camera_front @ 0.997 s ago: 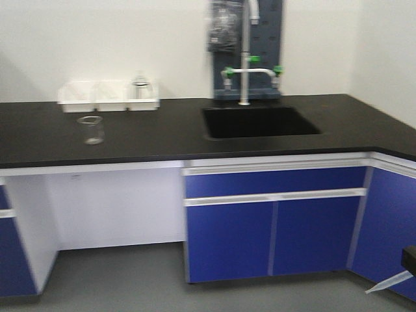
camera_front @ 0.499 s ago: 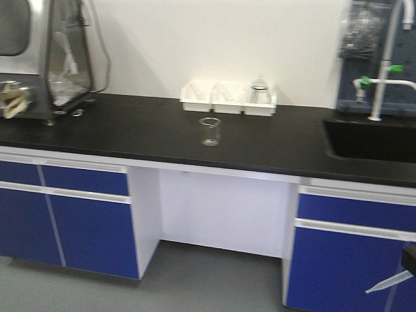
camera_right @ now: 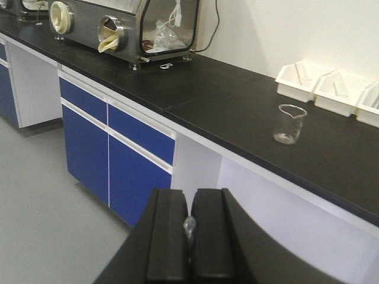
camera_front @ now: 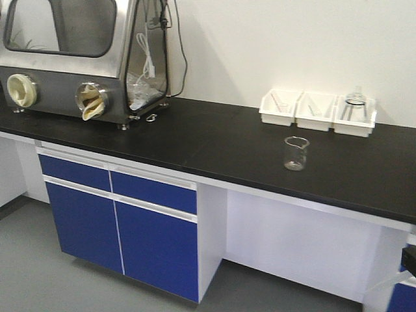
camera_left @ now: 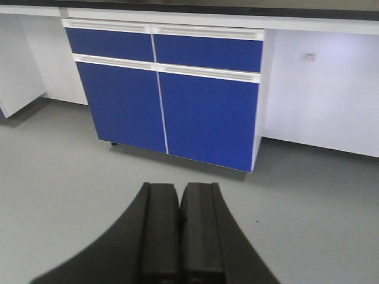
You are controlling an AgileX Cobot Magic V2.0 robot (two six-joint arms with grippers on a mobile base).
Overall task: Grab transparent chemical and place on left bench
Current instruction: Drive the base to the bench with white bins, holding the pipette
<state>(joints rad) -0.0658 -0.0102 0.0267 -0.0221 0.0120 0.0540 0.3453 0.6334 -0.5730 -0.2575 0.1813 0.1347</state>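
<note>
The right pincer (camera_right: 189, 198) is gripping a clear dropper (camera_front: 389, 281), likely needing a slow, level reach toward the beaker (camera_right: 289, 124) on the counter (camera_right: 237, 100); the left pincer (camera_left: 179, 189) is hanging closed.

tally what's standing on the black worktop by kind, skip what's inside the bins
On the black worktop:
stainless glove boxes: 2
white plastic bins: 3
clear glass beaker: 1
total: 6
</note>
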